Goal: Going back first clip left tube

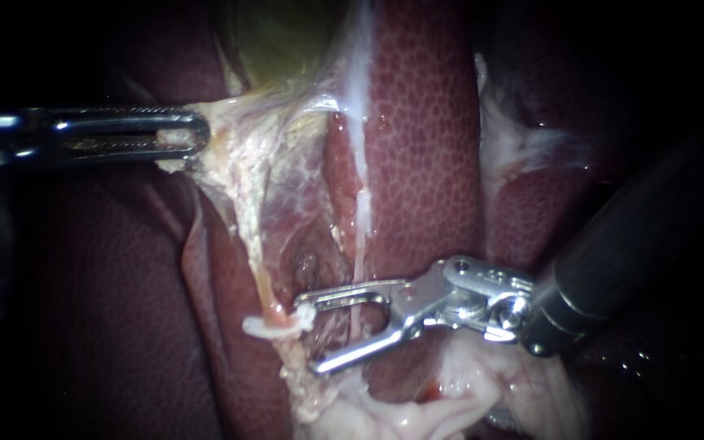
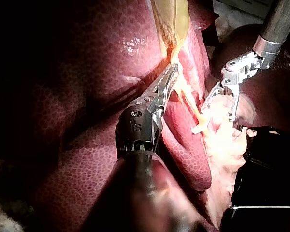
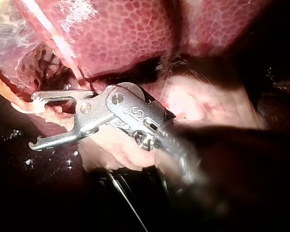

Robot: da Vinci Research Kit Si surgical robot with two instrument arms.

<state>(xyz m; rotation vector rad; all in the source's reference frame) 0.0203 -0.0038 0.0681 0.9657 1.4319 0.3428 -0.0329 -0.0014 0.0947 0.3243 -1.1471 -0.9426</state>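
My left instrument [image 1: 193, 134] comes in from the left, its jaws shut on pale tissue at the lower end of the gallbladder [image 1: 287, 41] and holding it taut. From that tissue the thin yellowish left tube [image 1: 253, 244] runs down to a whitish clip [image 1: 269, 327] across it. My right instrument [image 1: 308, 336] comes in from the right with its jaws open and their tips just right of the clip, gripping nothing. The pale right tube [image 1: 360, 212] passes behind its upper jaw. In the wrist views the left instrument [image 2: 171, 72] grips yellow tissue, and the right instrument [image 3: 35, 121] stands open.
Dark red mottled liver [image 1: 425, 122] fills the middle and right. Pale fatty tissue [image 1: 417, 407] lies below the right instrument's jaws. A black object [image 2: 266, 179] sits beside the tissue in the left wrist view.
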